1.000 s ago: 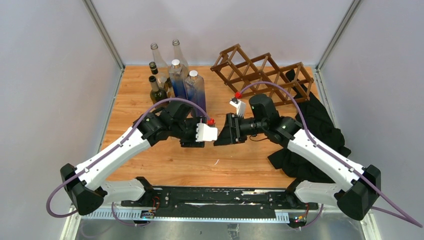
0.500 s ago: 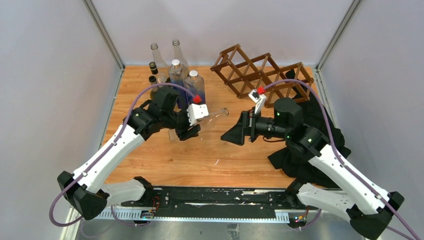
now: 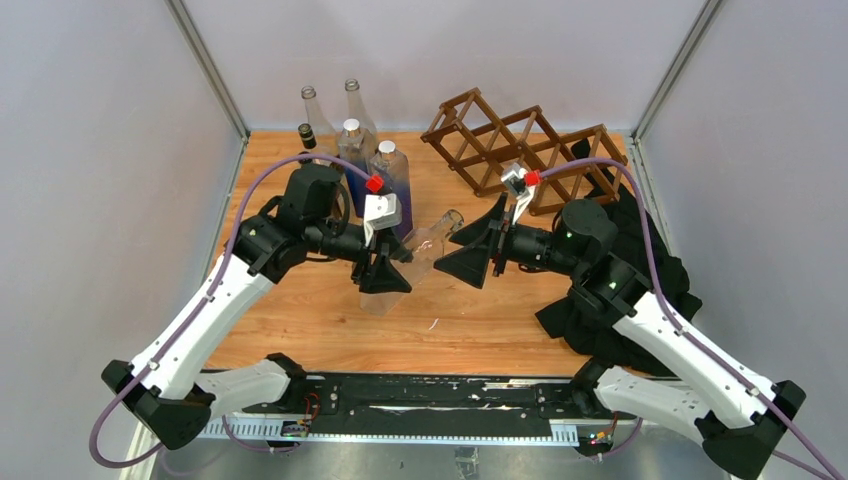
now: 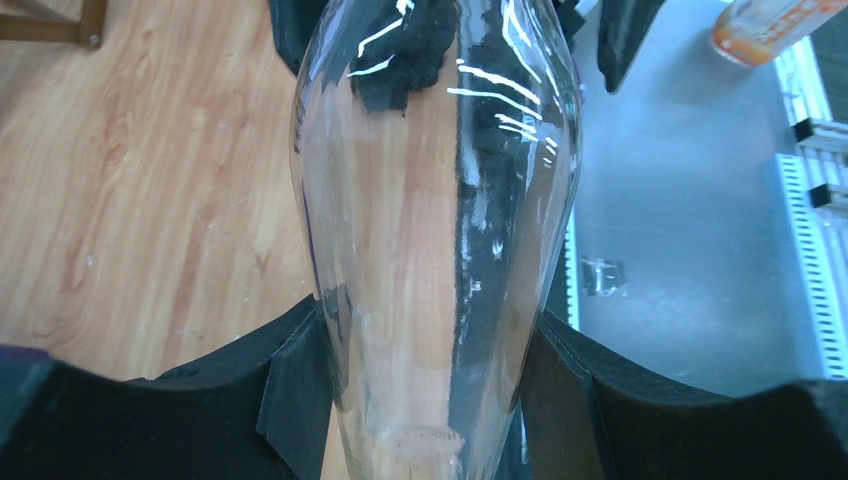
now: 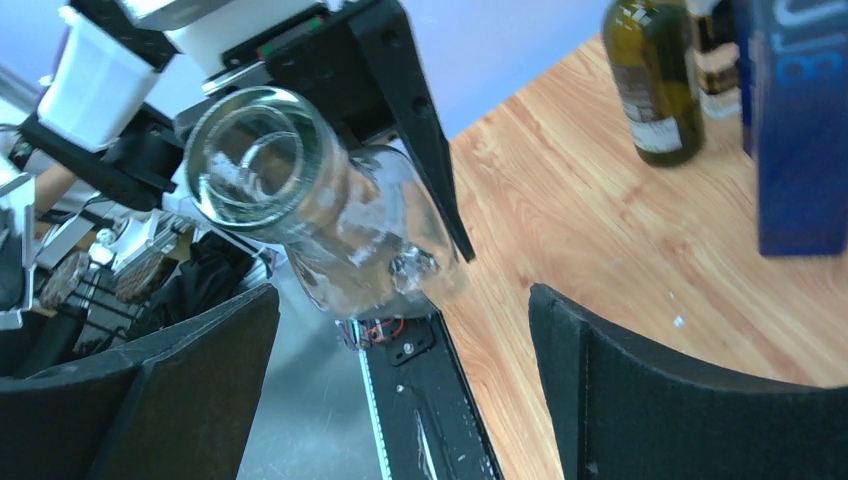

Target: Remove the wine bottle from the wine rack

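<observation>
The left gripper is squeezed tight around the fat part of the clear wine bottle. It holds the bottle tipped over the table, with the open mouth toward the right gripper. That gripper has its fingers spread wide, near the mouth but not touching it. The wine rack stands at the back right, well apart from the bottle. More bottles stand at the back left.

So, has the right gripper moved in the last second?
Yes. The right gripper has moved up and turned, staying near the left gripper holding the clear bottle, so its wrist is now closer to the wine rack.
</observation>
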Available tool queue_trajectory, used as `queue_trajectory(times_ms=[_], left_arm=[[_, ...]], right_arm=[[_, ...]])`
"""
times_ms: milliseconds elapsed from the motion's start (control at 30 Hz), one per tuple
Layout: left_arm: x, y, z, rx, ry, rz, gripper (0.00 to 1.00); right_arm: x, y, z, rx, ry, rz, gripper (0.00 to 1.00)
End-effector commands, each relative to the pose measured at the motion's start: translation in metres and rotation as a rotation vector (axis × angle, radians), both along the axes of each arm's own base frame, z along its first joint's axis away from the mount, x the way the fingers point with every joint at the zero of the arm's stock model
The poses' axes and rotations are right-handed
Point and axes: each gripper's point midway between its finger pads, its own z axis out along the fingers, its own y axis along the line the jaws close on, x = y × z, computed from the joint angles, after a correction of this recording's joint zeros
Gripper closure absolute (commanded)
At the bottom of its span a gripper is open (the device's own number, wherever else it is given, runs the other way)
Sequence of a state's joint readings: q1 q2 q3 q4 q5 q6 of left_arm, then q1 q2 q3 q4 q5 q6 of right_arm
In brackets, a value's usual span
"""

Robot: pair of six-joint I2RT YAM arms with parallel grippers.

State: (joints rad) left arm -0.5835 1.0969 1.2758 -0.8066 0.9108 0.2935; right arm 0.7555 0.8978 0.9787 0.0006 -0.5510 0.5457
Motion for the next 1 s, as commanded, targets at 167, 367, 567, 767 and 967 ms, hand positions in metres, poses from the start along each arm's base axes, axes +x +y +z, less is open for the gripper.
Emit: queue_trajectory(times_ms=[167, 367, 567, 767, 967], left_arm=[[-0.024, -0.004, 0.040, -0.140, 0.018, -0.085, 1.00], [-0.031, -0.003, 0.037, -0.138, 0.047, -0.113, 1.00], [-0.035, 0.001, 0.034, -0.121, 0.051, -0.120, 0.85], [-0.006, 0.016, 0.022, -0.024, 0.045, 0.048, 0.00], [0.052, 0.056, 0.028, -0.007, 0.036, 0.294, 0.00]], right_arm=[[-0.026, 0.037, 0.026, 0.090, -0.217, 0.138, 0.02], [-0.025, 0.049, 0.031, 0.116, -0.275, 0.124, 0.02], [-0.019, 0.058, 0.031, 0.098, -0.279, 0.121, 0.30], [0.003, 0.055, 0.020, -0.031, -0.270, 0.026, 1.00], [0.040, 0.039, 0.007, -0.162, -0.363, -0.155, 1.00]])
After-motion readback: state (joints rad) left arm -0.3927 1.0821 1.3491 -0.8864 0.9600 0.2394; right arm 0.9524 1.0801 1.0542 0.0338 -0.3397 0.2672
